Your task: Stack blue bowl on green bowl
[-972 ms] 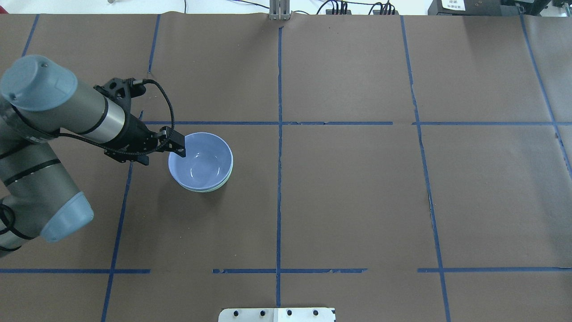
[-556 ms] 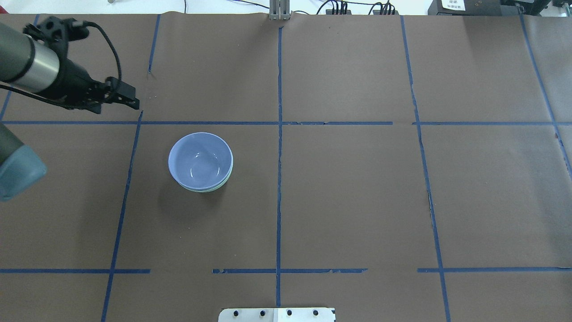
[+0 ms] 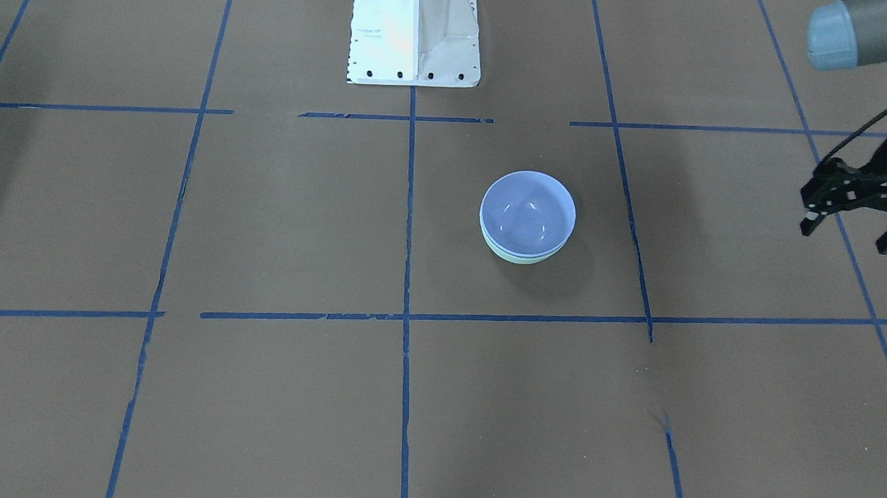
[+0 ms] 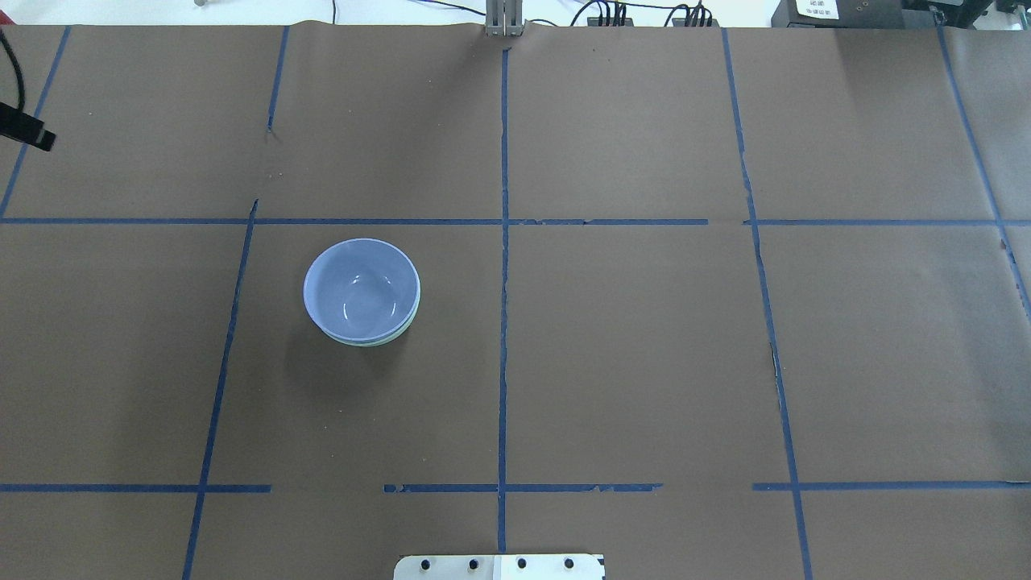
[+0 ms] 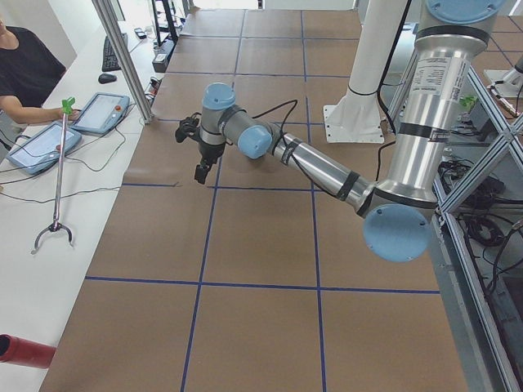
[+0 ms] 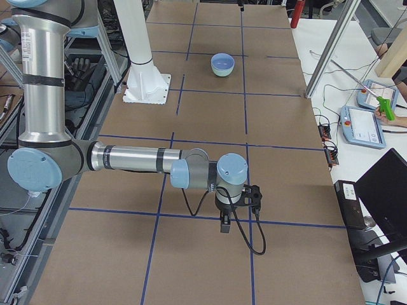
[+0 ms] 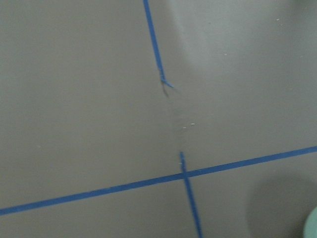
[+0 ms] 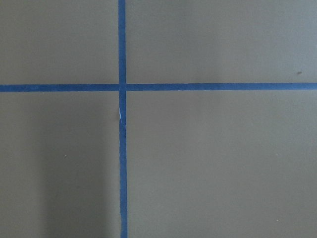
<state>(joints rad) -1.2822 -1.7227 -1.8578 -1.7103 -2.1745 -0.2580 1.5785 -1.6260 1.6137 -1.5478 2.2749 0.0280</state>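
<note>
The blue bowl [image 4: 362, 288] sits nested inside the green bowl [image 4: 385, 341], left of the table's middle. Only a thin mint rim of the green bowl shows beneath it. The pair also shows in the front-facing view, blue bowl [image 3: 527, 212] on green bowl [image 3: 519, 258], and far off in the right view [image 6: 222, 62]. My left gripper [image 3: 848, 237] is open and empty, raised well away from the bowls toward the table's left end; only a fingertip [image 4: 34, 137] shows overhead. My right gripper [image 6: 238, 211] hangs over bare table at the right end; it is open.
Brown paper with a blue tape grid covers the table [image 4: 644, 338]. The white robot base [image 3: 414, 31] stands at the robot's side of the table. A metal post [image 5: 122, 57], tablets [image 5: 98, 113] and a person sit beyond the far edge.
My left gripper has let go of the blue bowl's rim and drawn away up and to the left, nearly out of the overhead view. The stacked bowls have not moved.
</note>
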